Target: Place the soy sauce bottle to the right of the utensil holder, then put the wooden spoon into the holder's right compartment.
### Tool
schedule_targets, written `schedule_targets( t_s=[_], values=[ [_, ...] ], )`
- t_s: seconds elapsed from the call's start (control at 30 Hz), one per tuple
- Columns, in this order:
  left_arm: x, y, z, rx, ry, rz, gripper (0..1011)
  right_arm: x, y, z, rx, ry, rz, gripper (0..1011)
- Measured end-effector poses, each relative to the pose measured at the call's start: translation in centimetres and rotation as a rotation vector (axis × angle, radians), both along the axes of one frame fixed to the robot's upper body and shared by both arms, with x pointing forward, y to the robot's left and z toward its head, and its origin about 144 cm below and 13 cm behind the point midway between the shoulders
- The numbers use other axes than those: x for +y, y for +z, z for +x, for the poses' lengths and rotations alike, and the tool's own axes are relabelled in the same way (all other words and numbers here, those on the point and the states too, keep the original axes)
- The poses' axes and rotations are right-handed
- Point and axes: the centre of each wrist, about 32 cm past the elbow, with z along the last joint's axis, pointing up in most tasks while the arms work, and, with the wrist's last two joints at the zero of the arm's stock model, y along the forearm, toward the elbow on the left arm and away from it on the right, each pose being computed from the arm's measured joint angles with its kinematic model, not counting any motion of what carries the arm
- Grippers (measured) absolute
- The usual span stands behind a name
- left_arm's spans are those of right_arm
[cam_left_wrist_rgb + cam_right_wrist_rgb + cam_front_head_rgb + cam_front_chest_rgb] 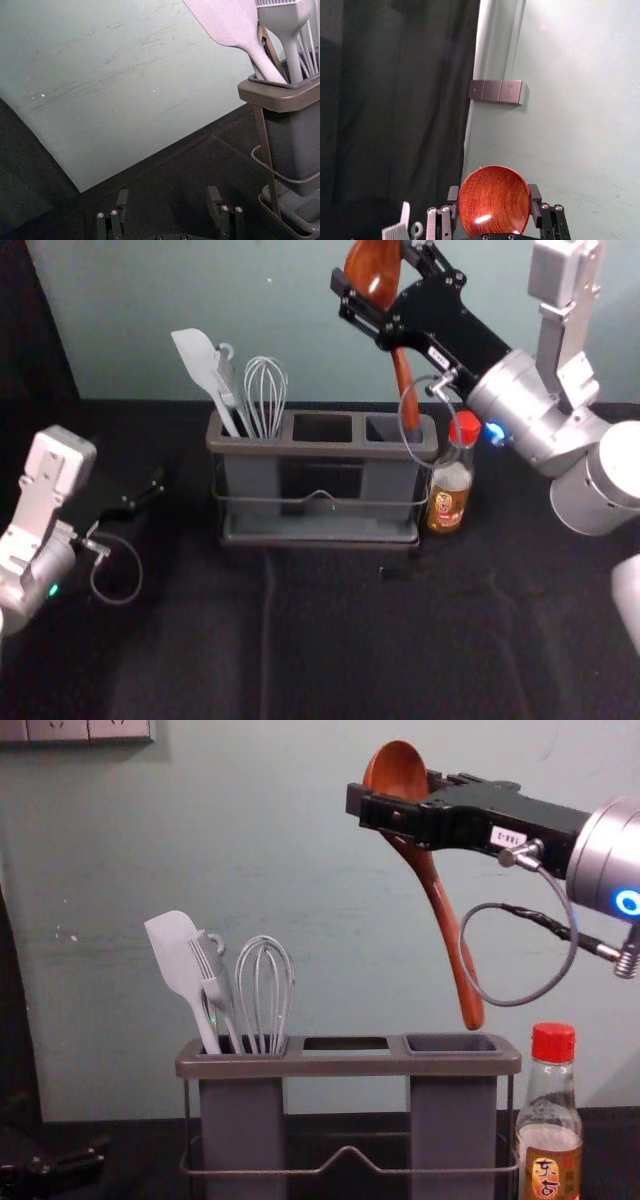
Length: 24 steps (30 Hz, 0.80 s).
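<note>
One wooden spoon, bowl pinched in my right gripper. Handle slants down rightward, its end just above the right compartment, toward the right side; judged next: ease left, lower. Left gripper parked, spread, left of utensil holder.

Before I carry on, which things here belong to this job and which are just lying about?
Job:
- wooden spoon, in the right gripper, above the holder
- utensil holder

Not the job:
- soy sauce bottle, right of the holder
- spatula, brush, whisk, in the holder's left compartment
- wall sockets
</note>
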Motion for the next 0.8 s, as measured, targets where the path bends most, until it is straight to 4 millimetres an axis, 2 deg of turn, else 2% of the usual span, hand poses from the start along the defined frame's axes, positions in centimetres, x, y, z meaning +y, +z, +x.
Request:
schedule_targets(
  t_s=[0.43,0.8],
  values=[
    [0.0,0.0,0.0,0.0,0.0,0.0,1000,0.6,-2.4,1.9,-0.026,0.0,0.098,838],
    [0.0,0.0,0.0,0.0,0.0,0.0,1000,1.1,-5.7,2.0,-0.025,-0.003,0.161,838]
  ],
)
